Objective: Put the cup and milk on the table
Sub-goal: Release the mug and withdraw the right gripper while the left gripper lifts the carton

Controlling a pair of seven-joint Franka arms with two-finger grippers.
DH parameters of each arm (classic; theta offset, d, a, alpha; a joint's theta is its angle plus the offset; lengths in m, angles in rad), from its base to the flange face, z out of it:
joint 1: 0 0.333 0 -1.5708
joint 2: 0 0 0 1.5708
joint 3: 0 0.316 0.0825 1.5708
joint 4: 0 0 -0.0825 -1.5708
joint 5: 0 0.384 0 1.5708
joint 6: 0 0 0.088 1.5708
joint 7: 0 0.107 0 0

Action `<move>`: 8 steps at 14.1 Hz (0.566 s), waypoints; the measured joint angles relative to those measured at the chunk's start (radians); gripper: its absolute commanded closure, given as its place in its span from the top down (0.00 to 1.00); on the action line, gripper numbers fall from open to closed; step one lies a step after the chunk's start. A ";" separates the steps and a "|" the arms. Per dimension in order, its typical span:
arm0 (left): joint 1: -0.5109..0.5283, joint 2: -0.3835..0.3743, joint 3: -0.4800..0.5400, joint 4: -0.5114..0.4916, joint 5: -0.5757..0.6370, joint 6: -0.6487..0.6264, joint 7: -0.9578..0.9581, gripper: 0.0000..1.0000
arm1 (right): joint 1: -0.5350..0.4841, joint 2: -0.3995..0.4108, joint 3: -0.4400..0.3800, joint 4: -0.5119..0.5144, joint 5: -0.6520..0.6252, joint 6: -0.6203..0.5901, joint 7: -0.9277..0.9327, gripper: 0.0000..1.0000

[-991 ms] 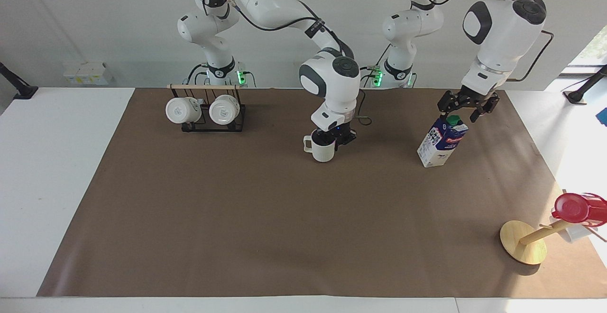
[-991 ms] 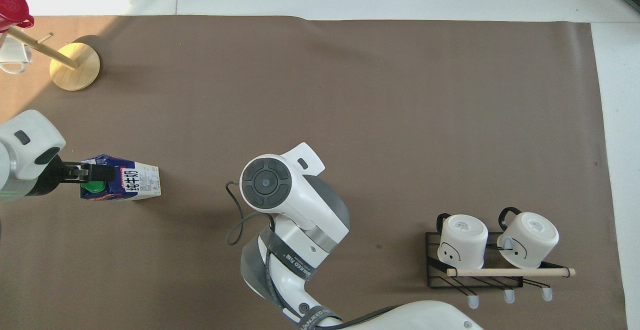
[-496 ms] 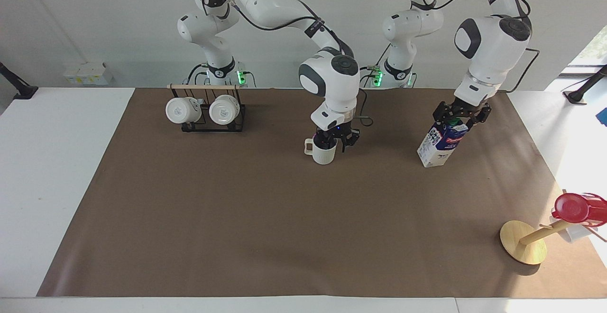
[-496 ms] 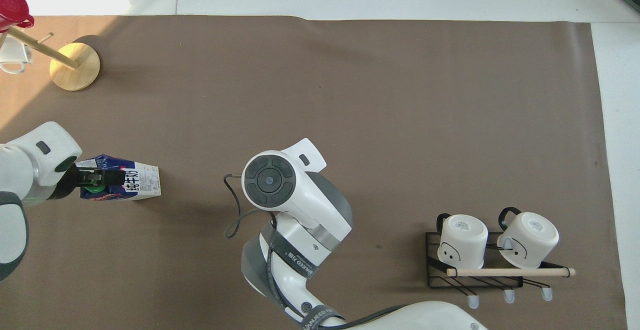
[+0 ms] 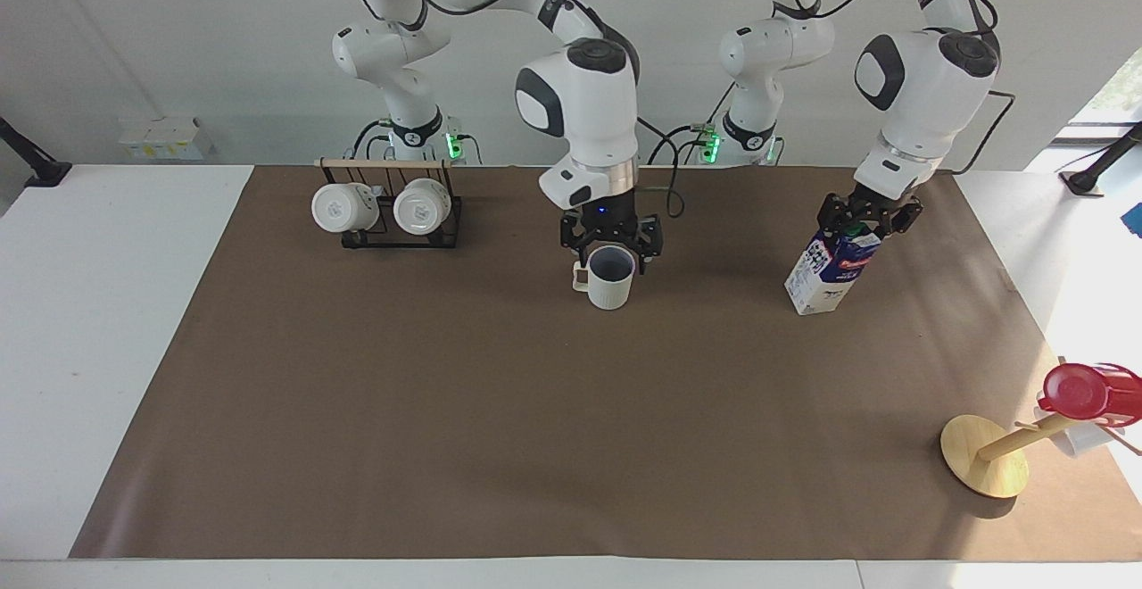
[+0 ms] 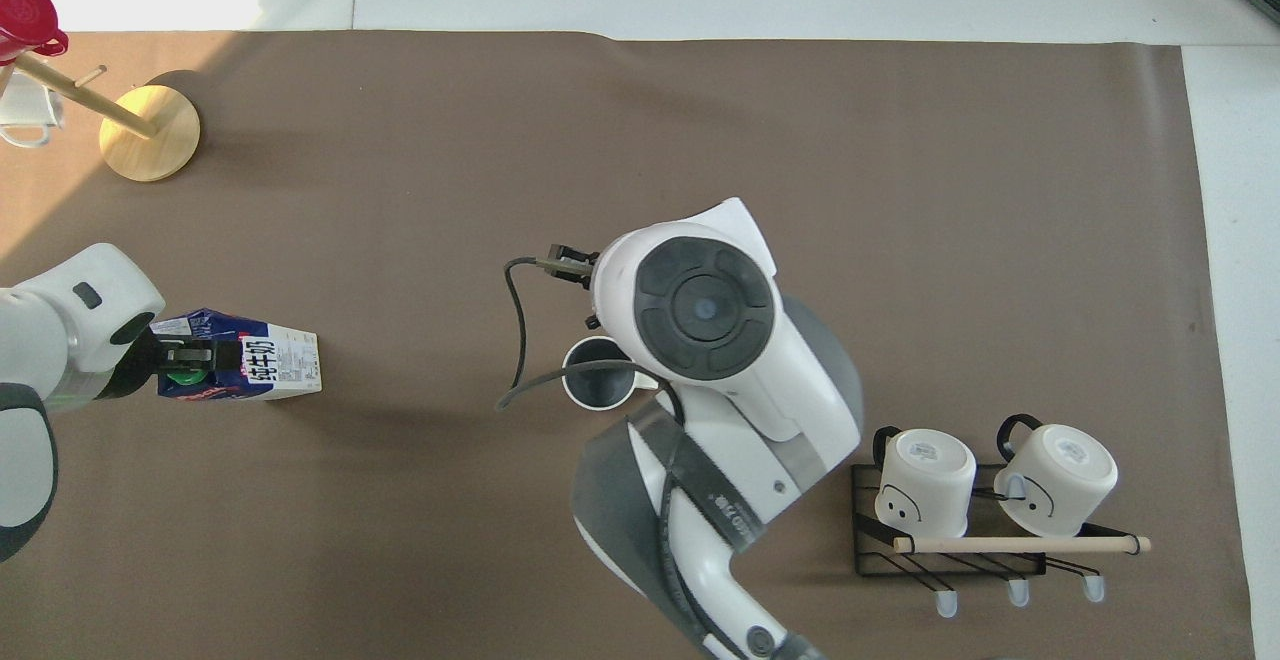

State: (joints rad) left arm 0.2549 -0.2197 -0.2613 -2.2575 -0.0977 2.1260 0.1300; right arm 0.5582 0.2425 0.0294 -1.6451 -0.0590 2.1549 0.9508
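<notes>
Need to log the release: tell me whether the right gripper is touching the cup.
Apart. In the facing view the right gripper hangs open above the cup, whose dark inside and rim show uncovered as it stands on the table.

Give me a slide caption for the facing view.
Right gripper open above the off-white mug on the brown mat; left gripper at the blue-and-white milk carton's green cap.

My arms are glossy white with rounded joints and dark grey round caps. Black cables loop along them, black bands ring the links, and green lights glow at my bases. My grippers are black.
</notes>
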 measured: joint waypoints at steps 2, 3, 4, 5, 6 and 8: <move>0.000 0.000 0.000 0.000 0.000 0.000 0.000 0.52 | -0.074 -0.074 -0.001 -0.021 0.000 -0.047 -0.011 1.00; 0.000 0.000 0.000 0.000 0.000 0.000 0.000 0.51 | -0.108 -0.105 -0.001 -0.028 0.000 -0.079 -0.036 1.00; 0.000 0.000 0.000 0.000 0.000 0.000 0.000 0.51 | -0.144 -0.135 -0.002 -0.032 0.000 -0.114 -0.077 1.00; 0.000 -0.001 0.000 0.000 0.000 0.000 0.000 0.51 | -0.185 -0.164 -0.002 -0.034 0.000 -0.142 -0.126 1.00; 0.000 -0.001 0.000 0.000 0.000 0.000 0.000 0.51 | -0.229 -0.191 -0.003 -0.034 0.000 -0.175 -0.185 1.00; 0.000 -0.002 0.000 0.005 0.000 -0.002 -0.002 0.51 | -0.318 -0.249 -0.005 -0.033 0.000 -0.277 -0.339 1.00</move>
State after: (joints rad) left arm 0.2549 -0.2214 -0.2617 -2.2525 -0.0977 2.1242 0.1278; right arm 0.2404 -0.0060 0.0242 -1.6780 -0.0590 1.8778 0.6119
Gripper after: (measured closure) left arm 0.485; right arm 0.000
